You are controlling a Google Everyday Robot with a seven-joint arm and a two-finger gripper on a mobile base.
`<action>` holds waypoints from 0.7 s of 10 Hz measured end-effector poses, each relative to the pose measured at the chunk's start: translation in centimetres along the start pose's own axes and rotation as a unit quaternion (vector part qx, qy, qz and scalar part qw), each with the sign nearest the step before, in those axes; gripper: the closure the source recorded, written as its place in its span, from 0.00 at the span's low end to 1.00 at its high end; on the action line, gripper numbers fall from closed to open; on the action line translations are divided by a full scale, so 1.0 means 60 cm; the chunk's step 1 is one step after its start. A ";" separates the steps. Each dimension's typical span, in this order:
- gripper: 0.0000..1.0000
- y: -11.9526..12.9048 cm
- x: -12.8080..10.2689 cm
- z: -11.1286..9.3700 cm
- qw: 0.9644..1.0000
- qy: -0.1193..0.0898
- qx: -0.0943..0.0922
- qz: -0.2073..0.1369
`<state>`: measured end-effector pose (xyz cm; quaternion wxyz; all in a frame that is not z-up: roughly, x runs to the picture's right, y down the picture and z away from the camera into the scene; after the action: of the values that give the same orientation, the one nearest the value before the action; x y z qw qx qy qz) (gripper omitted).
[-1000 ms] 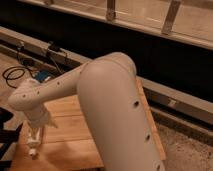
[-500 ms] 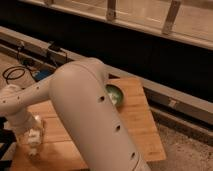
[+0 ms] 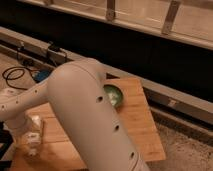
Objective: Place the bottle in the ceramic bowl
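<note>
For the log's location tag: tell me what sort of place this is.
Probably a robot lab, not a home: loose cables on the floor, a wooden table, gripper low at its left edge.

Arm (image 3: 95, 120) swung left — ceramic bowl (image 3: 115, 95) more exposed — gripper (image 3: 33, 141) lower-left.

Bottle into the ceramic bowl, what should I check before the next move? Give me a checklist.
1. Ceramic bowl found on the wooden table: ok, partly hidden by the arm.
2. Gripper found: ok, low over the table end farthest from the bowl.
3. Gripper above the bowl: not ok, well apart.
4. Bottle held: not ok, it lies on the table by the gripper.
5. Bowl interior free: cannot tell, only part shows.
</note>
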<state>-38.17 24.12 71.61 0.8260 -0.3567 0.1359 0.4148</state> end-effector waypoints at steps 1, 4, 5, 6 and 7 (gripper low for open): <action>0.35 -0.001 0.000 0.001 1.000 -0.020 -0.005 0.000; 0.35 -0.021 -0.001 0.017 0.999 -0.049 -0.014 0.008; 0.35 -0.022 -0.001 0.025 0.999 -0.046 -0.016 0.008; 0.35 -0.023 -0.002 0.032 0.999 -0.041 -0.017 0.007; 0.35 -0.024 -0.003 0.035 0.999 -0.037 -0.018 0.008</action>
<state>-37.30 24.93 73.89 0.8206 -0.3549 0.1004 0.4365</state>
